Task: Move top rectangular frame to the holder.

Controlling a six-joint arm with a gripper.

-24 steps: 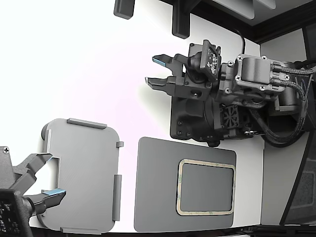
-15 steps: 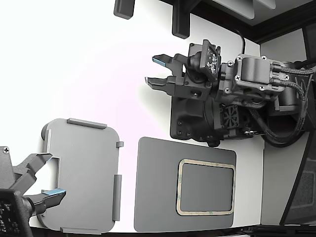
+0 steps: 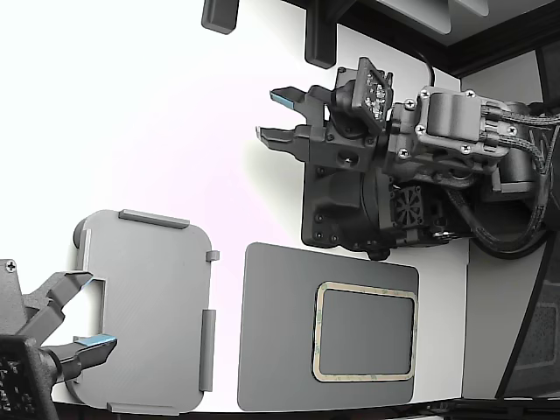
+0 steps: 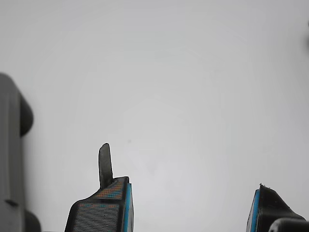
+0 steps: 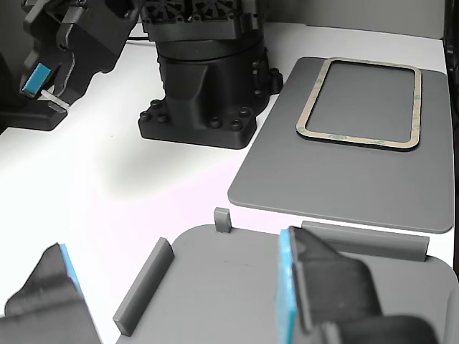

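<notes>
The top rectangular frame (image 3: 318, 332), a beige-green border around a dark centre, lies flat on a dark grey mat (image 3: 276, 332) at the exterior view's lower right; it also shows in the other view (image 5: 358, 140). The light grey holder (image 3: 149, 306) lies at the lower left, and its edge shows in the wrist view (image 4: 7, 145). My gripper (image 3: 273, 114) is open and empty, above the white table, well apart from both. Its blue-padded fingertips (image 4: 120, 198) show in the wrist view.
A second arm's open gripper (image 3: 79, 315) straddles the holder's left edge in the exterior view; its fingers (image 5: 323, 287) loom over the holder (image 5: 237, 287) in the other view. My arm's black base (image 3: 350, 210) stands just behind the mat (image 5: 323, 179).
My gripper has risen slightly toward the exterior view's top and tilted a little. The frame, the holder and the second arm have not moved.
</notes>
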